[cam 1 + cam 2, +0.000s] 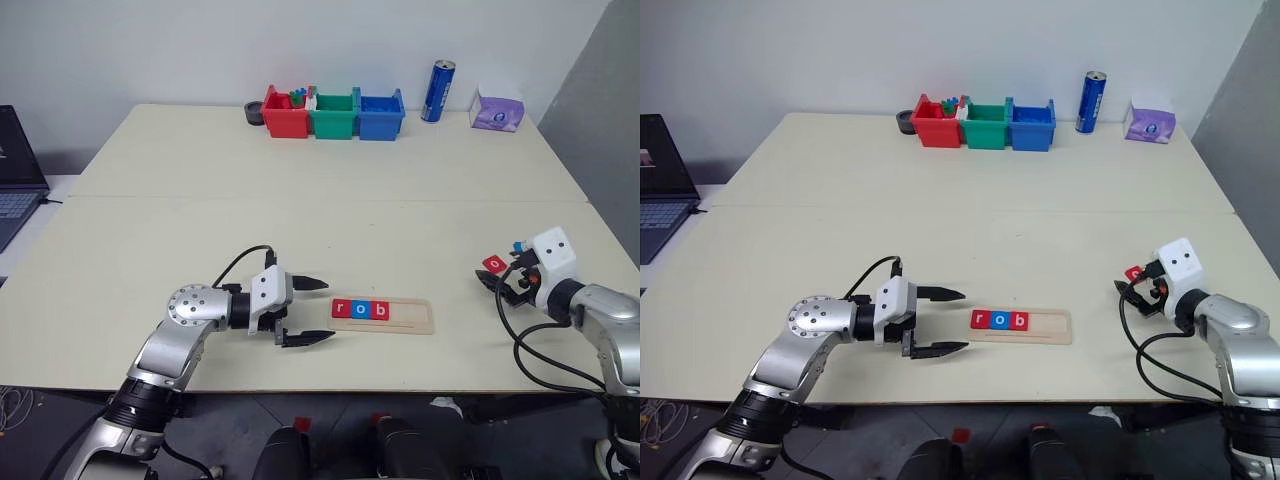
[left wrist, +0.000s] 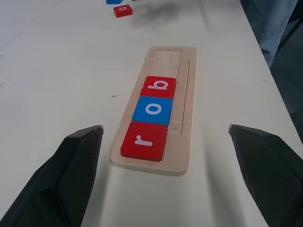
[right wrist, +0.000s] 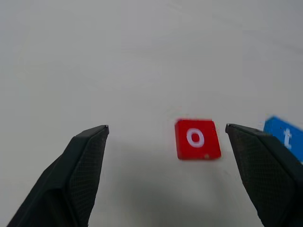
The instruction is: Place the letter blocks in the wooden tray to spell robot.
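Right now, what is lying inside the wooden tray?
The wooden tray holds three letter blocks in a row: red r, blue o, red b. The rest of its groove is bare. The wood under the blocks is covered.

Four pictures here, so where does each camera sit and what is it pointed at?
Left and right eye views: on the head, looking forward and down over the table; both arms show.
Left wrist view: on the left arm, looking along the open left gripper at the wooden tray holding r, o, b.
Right wrist view: on the right arm, past the open right gripper at the red o block and blue t block.
Shared: both wrist views catch the red o block.
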Controlling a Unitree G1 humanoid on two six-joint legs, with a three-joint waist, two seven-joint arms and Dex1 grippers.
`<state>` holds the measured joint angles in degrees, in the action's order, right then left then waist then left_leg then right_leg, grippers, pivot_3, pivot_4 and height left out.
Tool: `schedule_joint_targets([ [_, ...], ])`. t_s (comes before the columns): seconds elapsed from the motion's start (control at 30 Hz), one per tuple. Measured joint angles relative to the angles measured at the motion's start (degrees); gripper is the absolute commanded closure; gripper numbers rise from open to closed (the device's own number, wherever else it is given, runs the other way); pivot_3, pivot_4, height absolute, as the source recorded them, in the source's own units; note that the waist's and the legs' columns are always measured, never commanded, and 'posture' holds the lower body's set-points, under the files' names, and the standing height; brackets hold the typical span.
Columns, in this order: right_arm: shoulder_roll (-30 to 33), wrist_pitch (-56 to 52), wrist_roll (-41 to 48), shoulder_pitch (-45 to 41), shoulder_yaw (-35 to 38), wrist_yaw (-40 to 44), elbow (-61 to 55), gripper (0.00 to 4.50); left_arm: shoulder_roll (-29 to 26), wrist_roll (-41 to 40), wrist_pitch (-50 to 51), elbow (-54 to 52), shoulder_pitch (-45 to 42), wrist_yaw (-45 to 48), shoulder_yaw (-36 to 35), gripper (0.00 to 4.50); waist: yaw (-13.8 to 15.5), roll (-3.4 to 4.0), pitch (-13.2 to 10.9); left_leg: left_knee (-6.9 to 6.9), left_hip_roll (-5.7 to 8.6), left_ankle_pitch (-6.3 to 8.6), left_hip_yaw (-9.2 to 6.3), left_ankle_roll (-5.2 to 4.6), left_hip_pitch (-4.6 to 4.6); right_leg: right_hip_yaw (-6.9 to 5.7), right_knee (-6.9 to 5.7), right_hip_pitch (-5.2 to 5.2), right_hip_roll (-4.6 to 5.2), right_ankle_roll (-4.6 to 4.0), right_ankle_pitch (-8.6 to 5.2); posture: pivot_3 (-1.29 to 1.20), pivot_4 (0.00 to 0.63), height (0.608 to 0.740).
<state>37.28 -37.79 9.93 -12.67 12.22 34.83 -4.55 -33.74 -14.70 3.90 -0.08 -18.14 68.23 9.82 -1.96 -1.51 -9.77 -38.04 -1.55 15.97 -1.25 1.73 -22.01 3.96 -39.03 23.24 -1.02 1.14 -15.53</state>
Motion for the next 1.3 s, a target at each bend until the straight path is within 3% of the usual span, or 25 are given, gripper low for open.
schedule_joint_targets([
  [0.27,-0.21,4.25,-0.18,-7.34,-0.50,-1.07,15.00,0.37,0.24,0.08,-0.57,0.93,-0.58,0.43,0.65,0.00,0.09,0.01,0.00,0.02,0.00,0.00,0.00,0.00,-0.03,0.01,0.02,0.00,0.01,-0.01,0.00,0.00,0.150,0.740],
  [0.43,-0.35,4.61,0.43,-8.63,-1.83,0.19,18.45,0.37,0.16,0.08,-0.65,1.00,-0.55,0.68,0.81,0.00,0.10,0.02,0.00,0.01,-0.02,0.00,0.01,0.00,-0.03,0.01,0.02,0.00,0.03,-0.01,0.01,0.00,0.150,0.740],
  [0.53,-0.79,4.73,0.66,-9.11,-2.08,0.24,19.16,0.98,0.13,0.08,-0.67,1.01,-0.54,0.71,0.82,0.00,0.00,0.02,0.00,0.01,-0.02,0.00,0.01,0.00,0.00,0.02,0.01,-0.01,0.01,-0.01,0.01,0.00,0.150,0.740],
  [0.73,-1.74,4.54,0.88,-8.99,-2.35,0.05,18.74,3.05,-0.13,0.09,-0.61,0.98,-0.53,0.70,0.83,0.00,0.08,0.02,0.03,-0.02,-0.02,0.00,0.00,-0.01,0.02,0.02,0.01,-0.05,0.02,0.02,0.02,0.00,0.150,0.740],
  [0.8,-1.74,3.94,0.89,-8.45,-2.14,-0.37,17.82,3.06,-0.27,0.09,-0.57,0.95,-0.54,0.71,0.83,0.00,0.09,0.00,0.04,-0.03,-0.02,0.00,0.00,-0.01,0.02,0.02,0.01,-0.06,0.03,0.03,0.03,0.00,0.150,0.740],
  [1.0,-4.58,-0.78,0.94,2.28,1.52,-7.33,1.76,3.06,-0.80,0.08,-0.43,0.68,-0.50,1.03,0.96,0.00,0.61,0.02,0.06,0.05,-0.05,0.00,-0.25,0.00,-0.15,-0.02,0.03,-0.01,0.05,0.02,0.01,0.00,0.150,0.740],
  [1.07,-8.33,-4.05,1.07,7.20,3.15,-11.49,-6.79,3.06,-0.91,0.07,-0.44,0.59,-0.49,1.05,0.98,0.00,0.46,0.07,0.08,0.09,-0.07,0.00,-0.25,0.00,-0.20,-0.01,0.03,0.04,0.05,0.01,0.00,0.00,0.150,0.740],
  [1.17,-19.62,-12.79,3.27,14.41,5.68,-19.16,-21.92,3.06,-0.90,0.06,-0.44,0.55,-0.48,1.09,1.07,0.00,0.29,0.15,0.12,0.08,-0.12,0.00,-0.31,0.01,-0.20,-0.03,-0.01,0.06,0.04,0.10,-0.06,0.00,0.150,0.740],
  [1.3,-26.88,-19.14,3.64,20.56,3.35,-25.61,-33.64,3.06,-0.61,0.06,-0.50,0.67,-0.62,1.28,1.15,0.00,0.09,0.20,0.16,0.07,-0.11,0.00,-0.23,0.01,-0.02,0.01,0.00,0.03,0.03,0.26,-0.16,0.00,0.150,0.740],
])
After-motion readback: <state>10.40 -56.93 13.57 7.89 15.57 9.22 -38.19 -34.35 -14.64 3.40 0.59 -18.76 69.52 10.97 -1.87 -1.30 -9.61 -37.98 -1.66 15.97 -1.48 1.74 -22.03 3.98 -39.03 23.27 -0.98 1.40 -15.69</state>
